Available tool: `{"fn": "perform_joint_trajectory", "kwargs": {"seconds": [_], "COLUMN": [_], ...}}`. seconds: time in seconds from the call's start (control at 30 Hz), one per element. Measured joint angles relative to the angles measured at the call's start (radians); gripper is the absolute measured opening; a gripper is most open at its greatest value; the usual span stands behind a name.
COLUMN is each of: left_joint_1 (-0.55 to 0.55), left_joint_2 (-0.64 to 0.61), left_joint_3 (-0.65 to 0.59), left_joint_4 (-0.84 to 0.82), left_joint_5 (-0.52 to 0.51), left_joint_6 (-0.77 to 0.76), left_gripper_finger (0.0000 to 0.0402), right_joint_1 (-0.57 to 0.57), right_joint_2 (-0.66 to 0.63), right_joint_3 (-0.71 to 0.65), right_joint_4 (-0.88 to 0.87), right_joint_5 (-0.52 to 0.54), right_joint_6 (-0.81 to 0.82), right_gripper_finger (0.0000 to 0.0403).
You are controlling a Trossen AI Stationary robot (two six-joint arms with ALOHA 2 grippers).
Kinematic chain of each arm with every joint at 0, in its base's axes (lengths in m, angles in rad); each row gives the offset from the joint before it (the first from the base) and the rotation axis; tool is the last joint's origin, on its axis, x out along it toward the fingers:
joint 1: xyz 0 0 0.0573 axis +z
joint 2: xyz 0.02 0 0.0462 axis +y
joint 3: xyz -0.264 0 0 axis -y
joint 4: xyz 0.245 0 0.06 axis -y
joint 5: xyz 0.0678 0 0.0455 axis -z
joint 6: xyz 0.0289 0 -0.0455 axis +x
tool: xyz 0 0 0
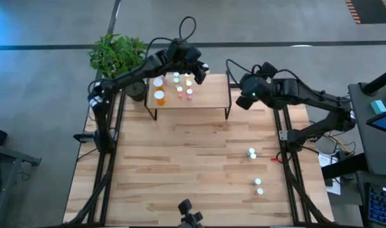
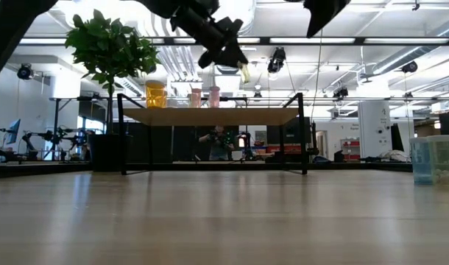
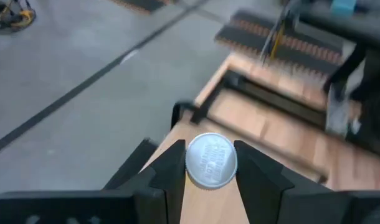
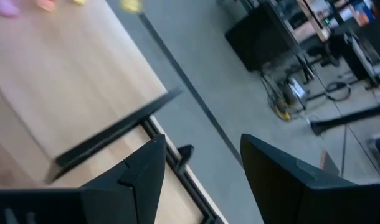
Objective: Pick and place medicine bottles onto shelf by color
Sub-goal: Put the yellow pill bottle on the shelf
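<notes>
My left gripper (image 1: 202,68) hangs over the far right part of the shelf (image 1: 209,101), shut on a small yellow-green bottle (image 2: 244,71) with a white cap (image 3: 211,160). The shelf is a light-wood board on thin black legs (image 2: 210,115). On it stand two larger orange bottles (image 1: 159,96) and several tiny ones, some pink (image 2: 214,96). Four more tiny bottles (image 1: 251,152) stand on the tabletop at the right. My right gripper (image 4: 202,162) is open and holds nothing; it hovers off the shelf's right end (image 1: 243,100). My left gripper pinches the yellow-green bottle between its two fingers (image 3: 171,171), one on each side of the white cap (image 3: 211,160). The cap faces back toward the wrist. The bottle is lifted clear and hangs tilted below the fingers (image 2: 244,71), above the shelf board.
A potted plant (image 1: 117,54) stands at the table's far left corner beside the shelf. Teal bottles (image 2: 434,158) show at the right of the low view. The near half of the wooden tabletop (image 1: 180,171) is bare but for tiny bottles at the right. A person stands far behind the table (image 2: 218,143).
</notes>
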Motion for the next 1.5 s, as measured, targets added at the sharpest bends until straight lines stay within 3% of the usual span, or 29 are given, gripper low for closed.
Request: {"fn": "perform_joint_trajectory", "kwargs": {"seconds": [0.23,0.6,0.77,1.5], "left_joint_1": [0.025,0.033,0.033,0.033], "left_joint_2": [0.024,0.068,0.074,0.074], "left_joint_3": [-0.006,-0.036,-0.036,-0.048], "left_joint_4": [-0.109,-0.099,-0.100,-0.132], "left_joint_5": [-0.008,-0.011,-0.060,-0.060], "left_joint_6": [0.032,0.031,0.036,0.057], "left_gripper_finger": [0.0106,0.0106,0.0106,0.0117], "right_joint_1": [-0.103,-0.246,-0.258,-0.260], "right_joint_2": [0.000,0.000,0.000,0.000], "right_joint_3": [-0.008,-0.008,-0.008,-0.008], "right_joint_4": [0.018,0.120,0.120,0.120], "right_joint_5": [-0.030,-0.135,-0.152,-0.188], "right_joint_6": [-0.046,-0.113,-0.119,-0.037], "right_gripper_finger": [0.0199,0.0199,0.0199,0.0199]}}
